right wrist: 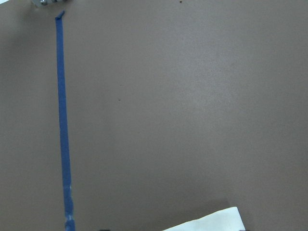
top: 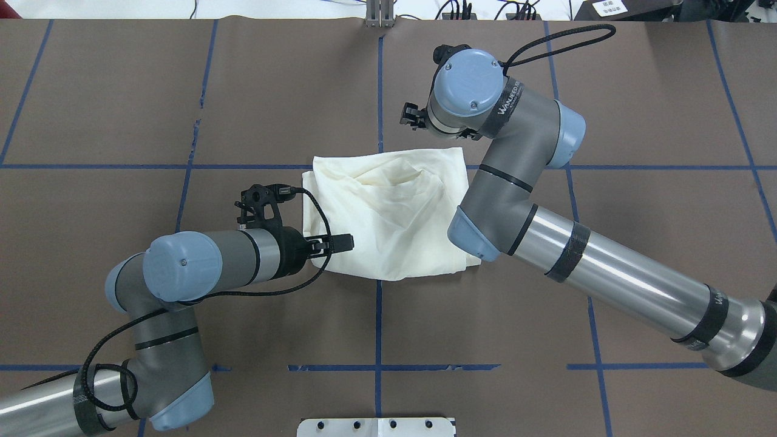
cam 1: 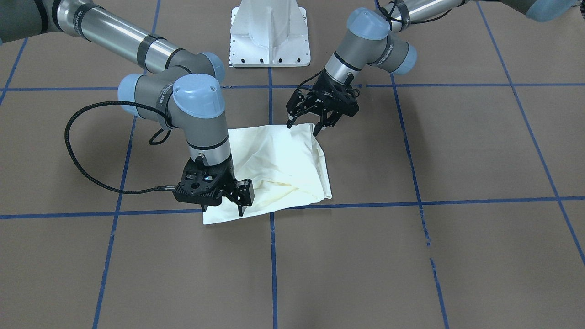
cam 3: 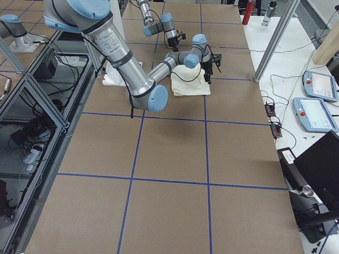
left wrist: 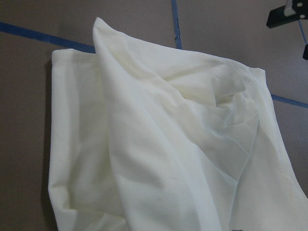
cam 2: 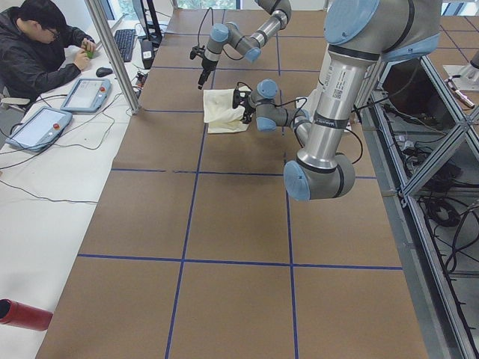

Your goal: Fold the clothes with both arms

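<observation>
The cream shirt lies mid-table in a rough folded rectangle, plain side out, with a rumpled ridge across its upper layer. The left gripper hangs at the edge nearest the robot's base, fingers apart and holding nothing, judged ready to pinch that edge. The right gripper stands upright at the opposite corner; its jaws are open. This placement on opposite edges suggests another fold is being prepared.
</observation>
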Robot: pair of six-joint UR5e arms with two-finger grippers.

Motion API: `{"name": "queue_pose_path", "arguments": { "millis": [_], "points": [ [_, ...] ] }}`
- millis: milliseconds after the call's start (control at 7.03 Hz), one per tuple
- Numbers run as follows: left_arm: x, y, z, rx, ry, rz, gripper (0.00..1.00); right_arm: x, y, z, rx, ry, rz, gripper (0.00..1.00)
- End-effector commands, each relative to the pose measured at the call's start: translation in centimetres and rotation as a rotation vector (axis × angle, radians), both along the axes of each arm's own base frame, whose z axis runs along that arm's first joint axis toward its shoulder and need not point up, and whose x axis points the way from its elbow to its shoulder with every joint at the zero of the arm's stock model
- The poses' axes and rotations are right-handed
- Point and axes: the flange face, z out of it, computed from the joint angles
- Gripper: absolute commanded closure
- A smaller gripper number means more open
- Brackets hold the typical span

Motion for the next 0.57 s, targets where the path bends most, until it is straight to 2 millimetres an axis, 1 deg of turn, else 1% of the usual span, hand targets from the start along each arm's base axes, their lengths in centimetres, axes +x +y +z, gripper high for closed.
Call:
{"name": "queue_pose_path", "arguments": {
  "millis": [0,142,285,427],
  "points": [
    [0.4,0.7,0.0,-0.012,0.004,0.000,0.42,0.0,0.0,0.0,0.001,0.000,0.001,0.08],
    [0.6,1.5,1.3,-0.034,-0.008,0.005,0.50,0.0,0.0,0.0,0.002,0.001,0.002,0.08],
    [0.6,1.9,1.3,-0.035,-0.007,0.011,0.59,0.0,0.0,0.1,0.001,0.002,0.002,0.08],
    [1.1,2.6,1.5,-0.036,-0.010,0.024,0.70,0.1,0.0,0.4,-0.001,0.004,0.002,0.08]
  ]
}}
